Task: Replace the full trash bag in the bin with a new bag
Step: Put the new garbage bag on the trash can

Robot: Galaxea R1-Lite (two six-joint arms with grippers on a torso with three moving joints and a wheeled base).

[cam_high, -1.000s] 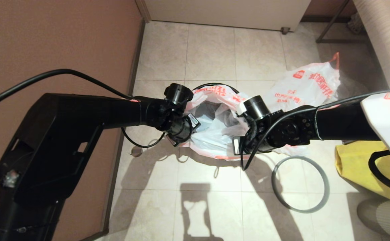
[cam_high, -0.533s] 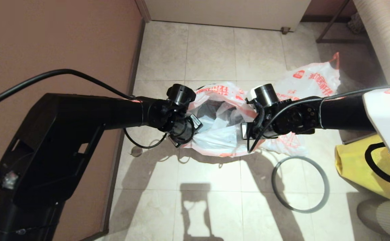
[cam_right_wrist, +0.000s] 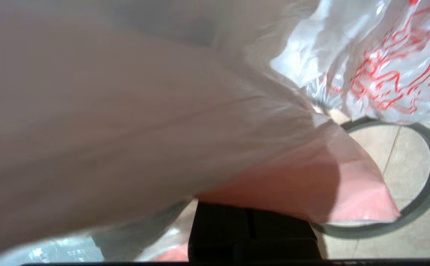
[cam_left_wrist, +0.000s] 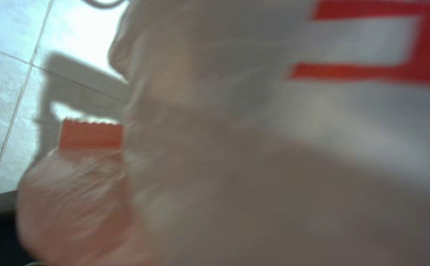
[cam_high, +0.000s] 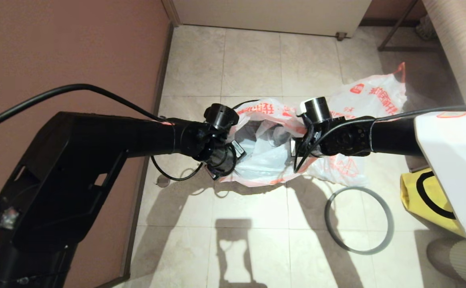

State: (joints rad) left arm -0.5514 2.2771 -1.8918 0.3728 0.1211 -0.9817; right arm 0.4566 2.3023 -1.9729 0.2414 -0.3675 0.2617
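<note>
Yellow bag [cam_high: 411, 192] on tiled floor [cam_high: 253, 64], across from brown wall [cam_high: 69, 44]

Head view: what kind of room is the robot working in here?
Probably a home or hotel-style room corner: beige tiled floor, a brown wall with a skirting board, and a printed carrier bag.

Tiled floor [cam_high: 253, 64] — grey ring [cam_high: 359, 220], yellow bag [cam_high: 425, 196]

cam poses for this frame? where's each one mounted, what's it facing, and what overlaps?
Head: on the robot's head, looking down at tiled floor; both arms show, left gripper and right gripper at the full trash bag.
Left wrist: pressed against bag plastic.
Right wrist: bag plastic, grey ring on the floor.
Shared: the ring, head and right wrist.
</note>
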